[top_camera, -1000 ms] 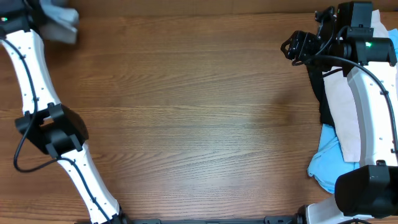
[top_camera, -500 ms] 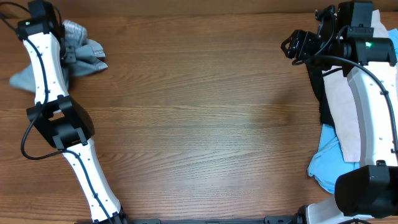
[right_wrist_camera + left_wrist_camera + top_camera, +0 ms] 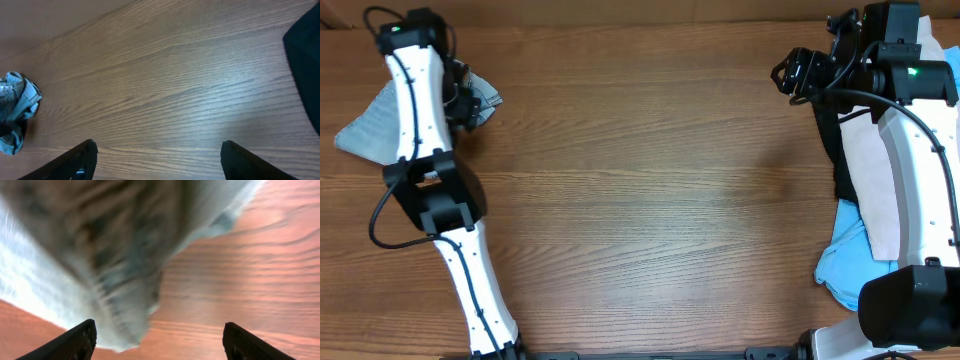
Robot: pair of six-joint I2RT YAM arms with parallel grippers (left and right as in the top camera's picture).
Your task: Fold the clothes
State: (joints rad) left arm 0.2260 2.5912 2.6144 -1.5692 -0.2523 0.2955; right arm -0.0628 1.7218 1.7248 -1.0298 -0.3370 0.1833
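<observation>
Left claw [image 3: 159,340] gapes wide, gripping nothing, close by the crumpled denim garment [image 3: 365,125] at the worktop's [image 3: 650,200] far-left edge; right claw [image 3: 157,157] is equally open and empty; best pinch 1 hem low, then drag it centre-ward to spread flat.

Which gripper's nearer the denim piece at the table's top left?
Left. The left gripper is right at the denim piece; the right gripper is across the table, at its opposite edge.
</observation>
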